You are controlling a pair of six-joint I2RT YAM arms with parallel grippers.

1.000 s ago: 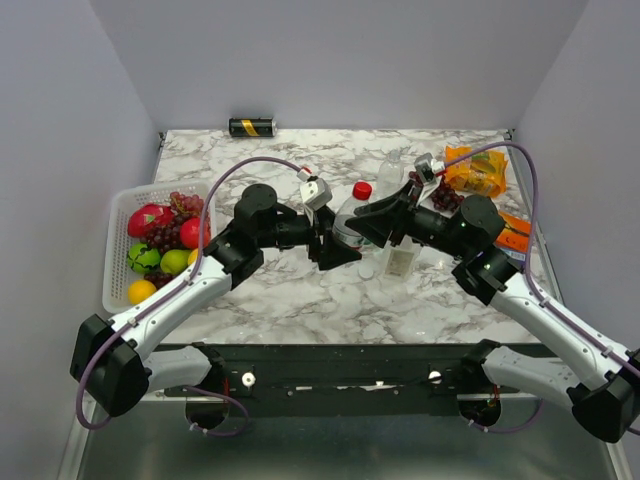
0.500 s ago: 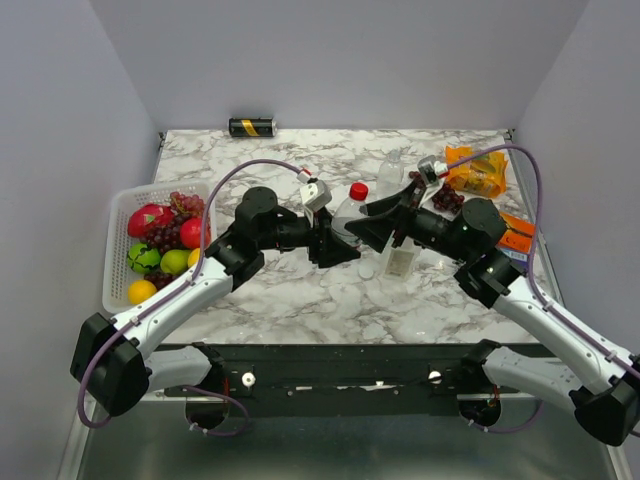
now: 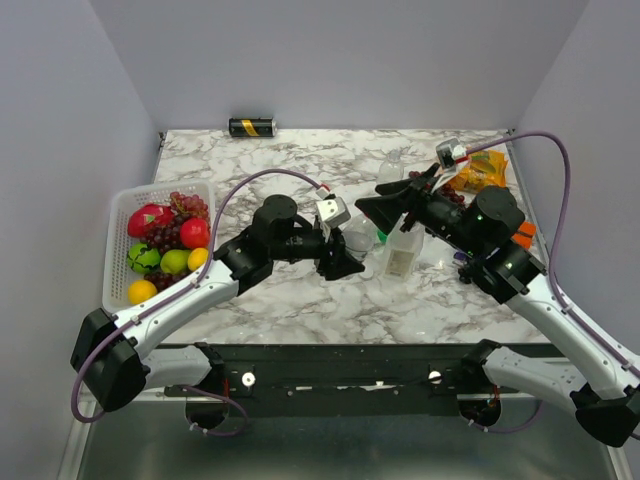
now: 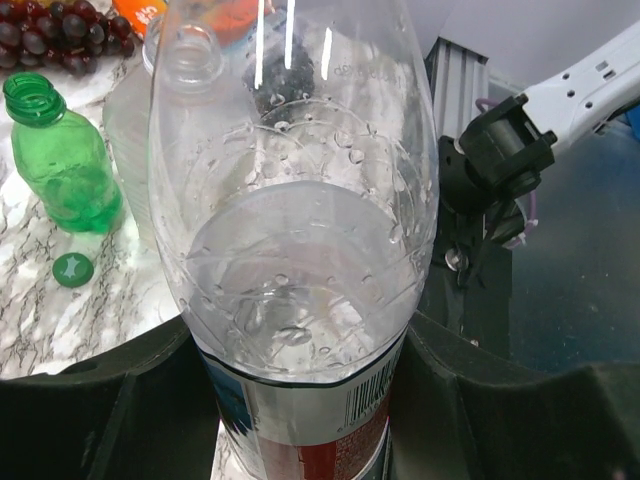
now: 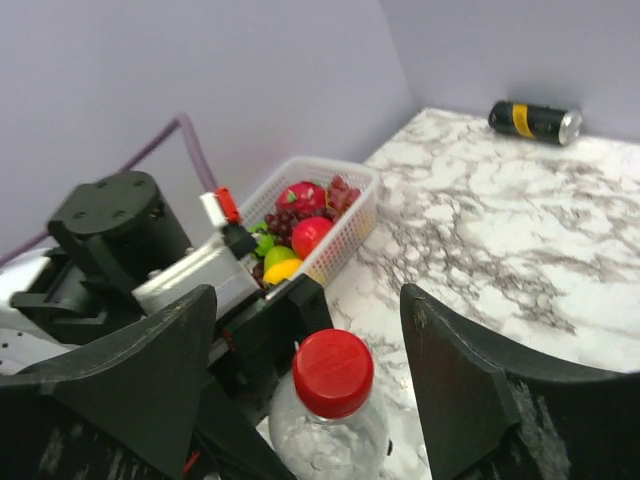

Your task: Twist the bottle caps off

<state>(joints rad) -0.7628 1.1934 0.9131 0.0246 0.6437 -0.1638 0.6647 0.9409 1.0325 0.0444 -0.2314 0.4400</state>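
Within left claw (image 4: pixel 300 405), clear water bottle (image 4: pixel 300 250), red cap (image 5: pixel 333 372)

The red-capped bottle (image 5: pixel 325 428), clear, red-labelled and partly filled with water, is held off the table in the left claw with its cap (image 5: pixel 332 372) on. The green bottle (image 4: pixel 55 170) is standing near it, open, its green cap (image 4: pixel 72 268) lying at its foot. A larger clear bottle (image 3: pixel 403 250) is standing alongside, neck open. A second clear bottle (image 3: pixel 392 168) is standing further back.

The marble table (image 3: pixel 300 310) bears a basket (image 3: pixel 115 262), a can (image 3: pixel 252 127), a green bottle (image 4: pixel 60 170) and cap (image 4: pixel 72 268).
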